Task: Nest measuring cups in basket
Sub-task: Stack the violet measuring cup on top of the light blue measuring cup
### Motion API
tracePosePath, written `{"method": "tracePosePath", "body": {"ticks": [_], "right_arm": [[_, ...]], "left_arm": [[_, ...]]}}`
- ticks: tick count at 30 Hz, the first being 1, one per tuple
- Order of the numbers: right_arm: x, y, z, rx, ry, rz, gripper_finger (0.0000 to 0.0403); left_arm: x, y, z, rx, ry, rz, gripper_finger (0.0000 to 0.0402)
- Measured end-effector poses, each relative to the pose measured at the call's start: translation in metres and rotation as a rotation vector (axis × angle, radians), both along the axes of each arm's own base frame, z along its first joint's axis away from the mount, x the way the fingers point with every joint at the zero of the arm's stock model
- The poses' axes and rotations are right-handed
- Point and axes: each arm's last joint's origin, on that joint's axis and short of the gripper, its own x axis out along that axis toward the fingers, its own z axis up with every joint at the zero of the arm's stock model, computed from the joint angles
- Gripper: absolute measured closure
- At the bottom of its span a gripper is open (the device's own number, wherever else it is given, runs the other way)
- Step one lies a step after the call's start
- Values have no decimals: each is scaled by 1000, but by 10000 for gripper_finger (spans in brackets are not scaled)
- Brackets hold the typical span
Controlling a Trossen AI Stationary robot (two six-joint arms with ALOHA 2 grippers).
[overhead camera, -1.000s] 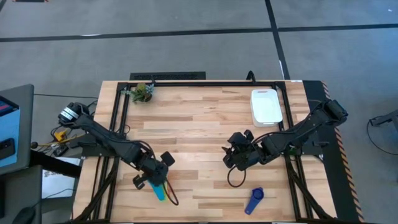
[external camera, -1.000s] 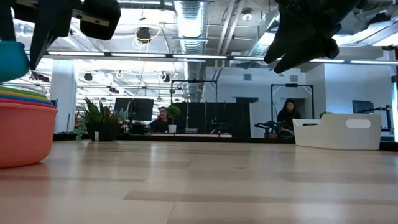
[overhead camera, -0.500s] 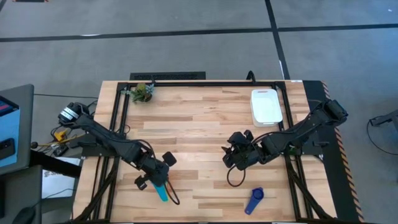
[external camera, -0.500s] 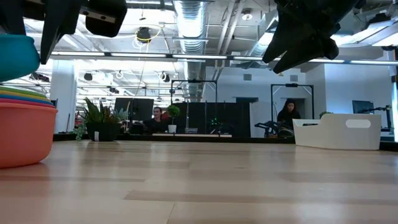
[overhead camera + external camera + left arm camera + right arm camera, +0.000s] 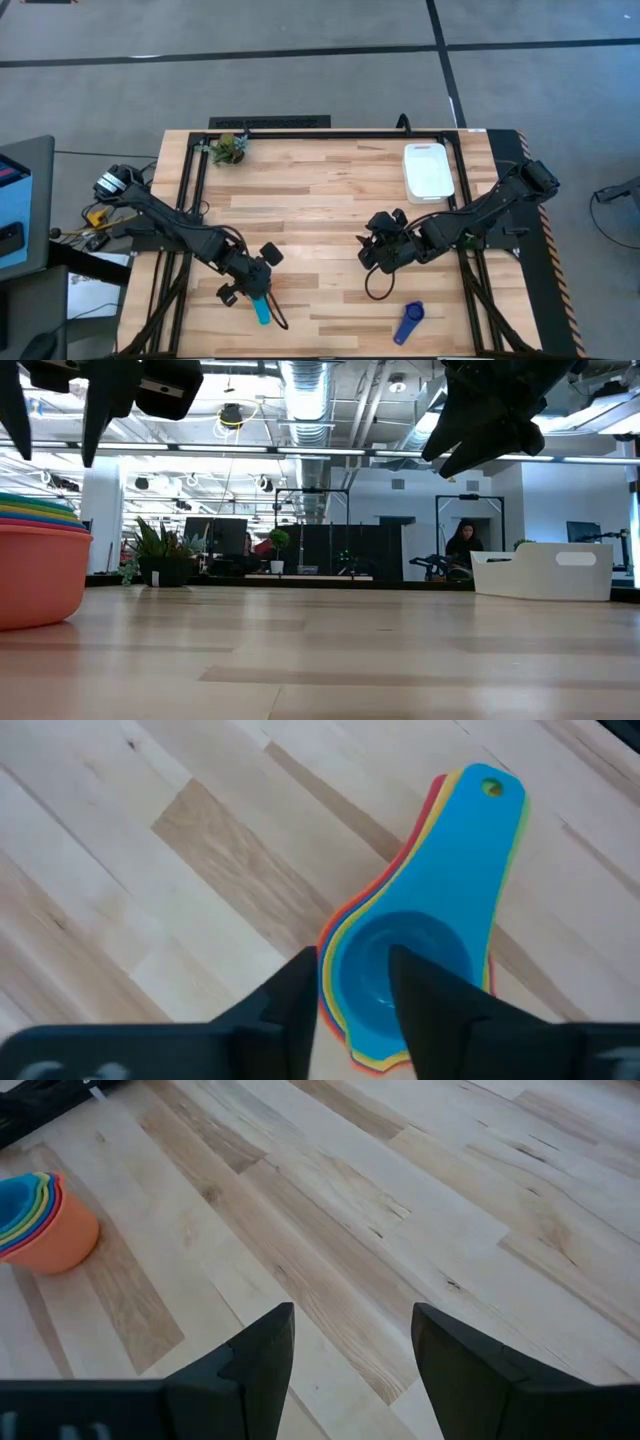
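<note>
You're over a pale wooden table point(image 5: 330, 190), smooth, satin-finished planks. The nested measuring cups point(image 5: 420, 950) look like smooth, slightly glossy plastic. The basket point(image 5: 428, 171) reads as matt white plastic.

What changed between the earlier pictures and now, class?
The left gripper let go of the light blue cup, which dropped into the nested stack of cups; its fingers now stand apart above the stack. The right gripper, dark blue cup and basket stayed put.

Two dark, jointed arms with black looping cables and, seemingly, matte black wedge-shaped fingers point(image 5: 262, 1370).
</note>
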Motion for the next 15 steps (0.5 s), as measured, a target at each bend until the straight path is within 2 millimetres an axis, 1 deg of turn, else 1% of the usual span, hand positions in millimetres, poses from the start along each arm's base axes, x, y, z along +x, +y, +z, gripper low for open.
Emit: {"method": "tracePosePath", "body": {"ticks": [3, 6, 8, 10, 15], "right_arm": [[0, 0, 0, 0, 0, 0, 178], [0, 0, 0, 1, -1, -1, 178], [0, 0, 0, 3, -3, -2, 178], [1, 1, 1, 22, -8, 1, 178], [0, 9, 18, 77, 20, 40, 178]], "left_arm": [[1, 1, 0, 16, -16, 36, 255], [5, 2, 3, 37, -88, 172, 237], [11, 5, 6, 31, -153, 273, 234], [19, 10, 9, -18, -206, 364, 234], [41, 28, 16, -184, -313, 588, 246]]}}
